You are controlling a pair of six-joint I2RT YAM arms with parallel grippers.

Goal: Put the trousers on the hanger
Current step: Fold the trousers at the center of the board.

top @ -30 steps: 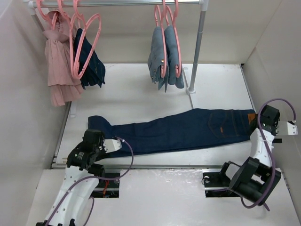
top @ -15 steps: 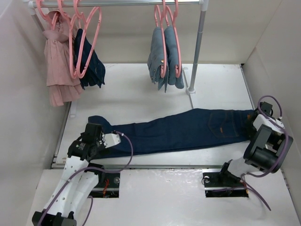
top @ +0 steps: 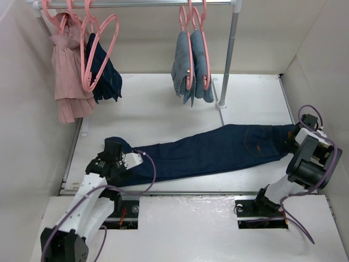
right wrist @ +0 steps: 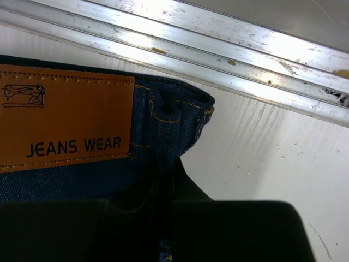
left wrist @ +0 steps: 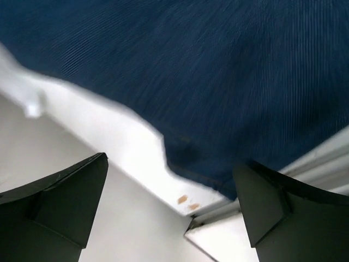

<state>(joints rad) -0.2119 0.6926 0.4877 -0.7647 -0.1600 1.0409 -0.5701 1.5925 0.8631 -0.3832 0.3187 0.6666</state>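
The dark navy trousers lie flat across the table, waistband to the right and leg hems to the left. My right gripper is shut on the waistband, right beside the tan patch; its fingers meet on the denim fold. My left gripper stands open just above the hem end, the hem corner between its fingers but untouched; in the top view it sits at the left end. A large pink hanger hangs on the rail at the back left.
On the rail hang a pink garment, a small dark navy garment and light blue jeans on more pink hangers. The rack's post stands behind the trousers. White walls close in on both sides. A metal track runs past the waistband.
My right gripper has swung down onto the waistband and shut on it. My left gripper has stayed over the hem end and opened wider.
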